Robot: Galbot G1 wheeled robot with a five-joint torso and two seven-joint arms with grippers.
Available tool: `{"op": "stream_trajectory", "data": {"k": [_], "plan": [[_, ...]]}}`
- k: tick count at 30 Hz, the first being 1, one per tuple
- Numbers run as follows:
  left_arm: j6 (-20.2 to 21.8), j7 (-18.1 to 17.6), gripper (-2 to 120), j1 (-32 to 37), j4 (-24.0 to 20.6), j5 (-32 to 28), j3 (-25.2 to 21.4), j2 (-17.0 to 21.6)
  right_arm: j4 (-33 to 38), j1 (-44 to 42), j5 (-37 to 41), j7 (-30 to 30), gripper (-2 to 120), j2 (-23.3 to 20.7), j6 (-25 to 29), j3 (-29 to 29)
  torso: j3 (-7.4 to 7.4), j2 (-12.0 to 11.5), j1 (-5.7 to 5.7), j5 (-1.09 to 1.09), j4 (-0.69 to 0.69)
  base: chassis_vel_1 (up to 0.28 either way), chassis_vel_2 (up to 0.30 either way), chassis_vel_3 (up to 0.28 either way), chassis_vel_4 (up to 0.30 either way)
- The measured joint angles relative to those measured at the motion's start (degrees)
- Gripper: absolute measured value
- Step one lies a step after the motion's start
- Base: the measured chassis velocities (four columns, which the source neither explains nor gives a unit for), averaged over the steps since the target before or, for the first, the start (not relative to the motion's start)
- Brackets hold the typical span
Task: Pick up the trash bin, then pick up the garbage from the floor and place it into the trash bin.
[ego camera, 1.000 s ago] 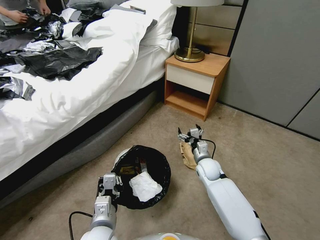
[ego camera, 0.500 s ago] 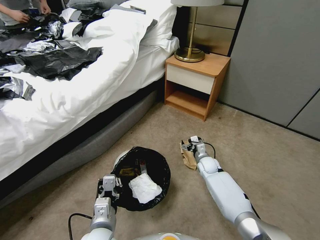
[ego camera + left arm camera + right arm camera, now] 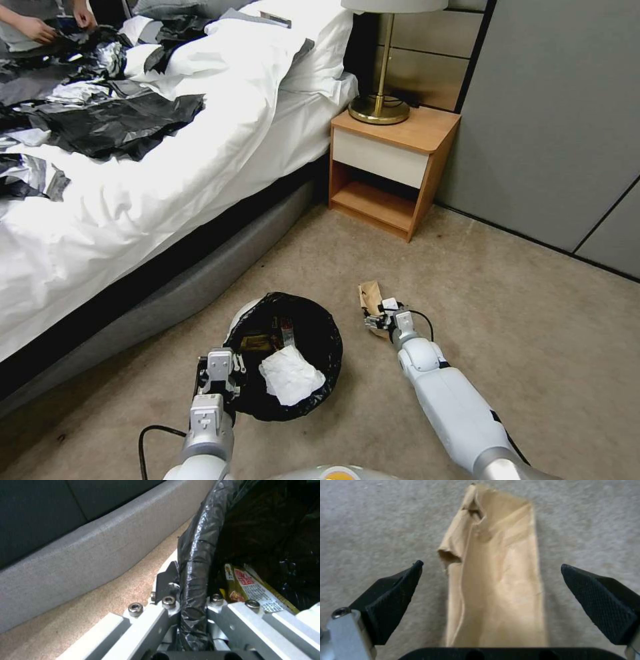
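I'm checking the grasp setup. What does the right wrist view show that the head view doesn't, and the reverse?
Right wrist view alone: the right end effector is open, its fingers either side of the brown paper scrap, not touching it.

Head view alone: the left end effector at the rim of the trash bin, which holds a crumpled tissue; the bed and nightstand.

Both: the scrap lying on the carpet.

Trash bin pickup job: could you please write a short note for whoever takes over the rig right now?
Left gripper: shut on the trash bin rim, bin by the bed.
Right gripper: open, low over the brown paper scrap on the carpet, fingers either side, not touching.
Done: crumpled white tissue and snack wrappers are in the bin.
Still to do: grasp the scrap and drop it in the bin.
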Motion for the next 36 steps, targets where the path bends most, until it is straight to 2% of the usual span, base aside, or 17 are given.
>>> {"op": "stream_trajectory", "data": {"k": [7,10,13,14,17,18,21,22,25,28,29,32,34,36], "plan": [[-0.17,0.00,0,0.61,-0.44,0.02,-0.06,0.15,-2.80,0.47,-1.04,-0.69,100,1.16,1.40,0.04,0.00,0.00,0.00,0.01,0.00,0.000,0.000,0.000,0.000],[-0.19,0.00,0,0.72,-0.51,0.04,-0.07,0.20,-3.84,0.57,-1.22,-0.76,94,1.39,2.13,0.23,0.00,0.00,0.00,0.00,0.00,0.000,0.000,0.000,0.000],[-0.21,0.00,0,0.82,-0.58,0.16,-0.02,0.24,-4.61,0.57,-1.37,-0.89,80,1.40,2.92,0.44,0.00,0.00,0.00,0.00,0.00,0.000,0.000,0.000,0.000],[-0.21,0.00,0,0.82,-0.58,0.16,-0.02,0.24,-4.61,0.57,-1.37,-0.89,80,1.40,2.92,0.44,0.00,0.00,0.00,0.00,0.00,0.000,0.000,0.000,0.000],[-0.22,0.01,0,0.76,-0.64,0.19,-0.01,0.33,-4.86,0.58,-1.36,-0.87,66,1.16,3.40,0.62,0.00,0.00,0.00,0.01,0.00,0.000,0.000,0.000,0.000],[-0.22,0.01,0,0.76,-0.64,0.19,-0.01,0.33,-4.86,0.58,-1.36,-0.87,66,1.16,3.40,0.62,0.00,0.00,0.00,0.01,0.00,0.000,0.000,0.000,0.000],[-0.22,0.01,0,0.69,-0.68,0.19,0.00,0.38,-4.84,0.62,-1.28,-0.83,52,0.81,3.73,0.72,0.00,0.00,0.00,0.01,0.00,0.000,0.000,0.000,0.000],[-0.22,0.01,0,0.69,-0.68,0.19,0.00,0.38,-4.84,0.62,-1.28,-0.83,52,0.81,3.73,0.72,0.00,0.00,0.00,0.01,0.00,0.000,0.000,0.000,0.000],[-0.21,0.02,0,0.57,-0.71,0.19,0.00,0.39,-4.63,0.74,-1.08,-0.71,36,0.66,3.93,0.87,0.00,0.00,0.00,0.01,0.00,0.000,0.000,0.000,0.000],[-0.22,0.02,0,0.53,-0.73,0.19,0.00,0.38,-4.50,0.80,-1.00,-0.63,30,0.61,4.03,0.93,0.00,0.00,0.00,0.01,0.00,0.000,0.000,0.000,0.000],[-0.21,0.03,0,0.52,-0.73,0.19,-0.01,0.37,-4.36,0.80,-0.94,-0.56,21,0.56,4.11,0.99,0.00,0.00,0.00,0.01,0.00,0.000,0.000,0.000,0.000],[-0.22,0.03,0,0.52,-0.73,0.19,-0.02,0.37,-4.24,0.80,-0.93,-0.51,18,0.51,4.14,1.01,0.00,0.00,0.00,0.01,0.00,0.000,0.000,0.000,0.000],[-0.22,0.03,0,0.49,-0.74,0.17,-0.03,0.34,-3.69,0.56,-0.91,-0.40,3,0.24,4.32,1.09,0.00,0.00,0.00,0.01,0.00,0.000,0.000,0.000,0.000],[-0.22,0.03,0,0.45,-0.75,0.17,-0.04,0.33,-3.44,0.44,-0.89,-0.38,0,0.11,4.35,1.11,0.00,0.00,0.00,0.01,0.00,0.000,0.000,0.000,0.000]]}}
